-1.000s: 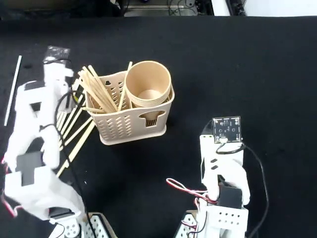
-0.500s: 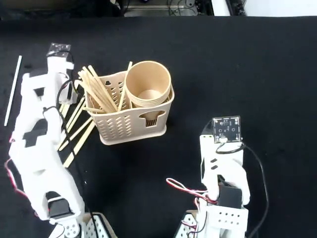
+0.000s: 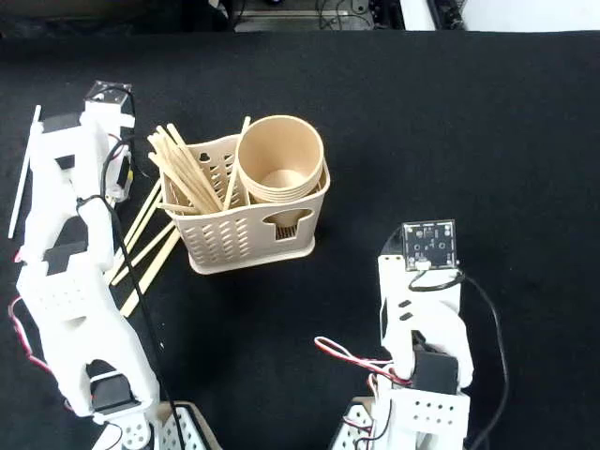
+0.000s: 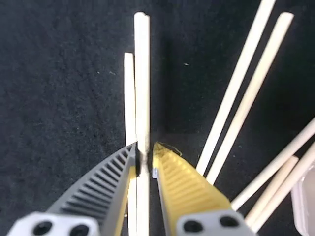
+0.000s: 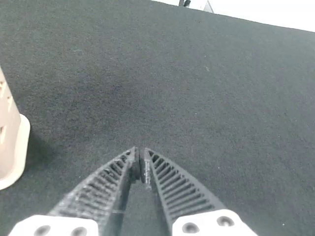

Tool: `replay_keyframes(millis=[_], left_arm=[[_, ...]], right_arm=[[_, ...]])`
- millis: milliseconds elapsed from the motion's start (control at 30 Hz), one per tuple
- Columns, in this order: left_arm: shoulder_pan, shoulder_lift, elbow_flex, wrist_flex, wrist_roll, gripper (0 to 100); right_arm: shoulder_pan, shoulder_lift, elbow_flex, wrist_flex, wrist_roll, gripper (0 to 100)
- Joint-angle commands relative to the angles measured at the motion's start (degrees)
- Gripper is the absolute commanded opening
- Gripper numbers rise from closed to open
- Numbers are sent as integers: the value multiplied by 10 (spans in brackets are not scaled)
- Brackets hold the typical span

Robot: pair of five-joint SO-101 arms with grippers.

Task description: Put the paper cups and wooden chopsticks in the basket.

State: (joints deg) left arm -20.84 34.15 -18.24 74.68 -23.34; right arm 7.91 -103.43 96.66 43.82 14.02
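Left pincer clamped on a loose chopstick

The left pincer (image 4: 144, 160) pinches one chopstick (image 4: 141, 73) lying on the table, left of the basket (image 3: 248, 239). More loose chopsticks (image 3: 141, 246) lie just beside it, not yet collected. The basket already holds the stacked paper cups (image 3: 281, 159) and a chopstick bundle (image 3: 183, 171). The right pincer (image 5: 140, 164) rests closed and empty, near right.

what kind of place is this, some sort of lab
Most likely a robotics lab bench set up for manipulation trials. Two white jointed robot arms sit on a black cloth-covered table, a beige slotted plastic basket holds tan paper cups and wooden chopsticks, and cables run along the far edge.
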Motion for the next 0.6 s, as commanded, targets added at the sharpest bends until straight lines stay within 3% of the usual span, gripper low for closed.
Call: replay_keyframes(millis=[0,333,567], left_arm=[[-3,-24,-80,54,2,29],[-3,-148,-134,155,19,30],[-3,-360,-87,158,103,30]], right_arm=[[-3,-37,-2,-7,1,21],[-3,-37,-2,-7,1,21],[-3,-37,-2,-7,1,21]])
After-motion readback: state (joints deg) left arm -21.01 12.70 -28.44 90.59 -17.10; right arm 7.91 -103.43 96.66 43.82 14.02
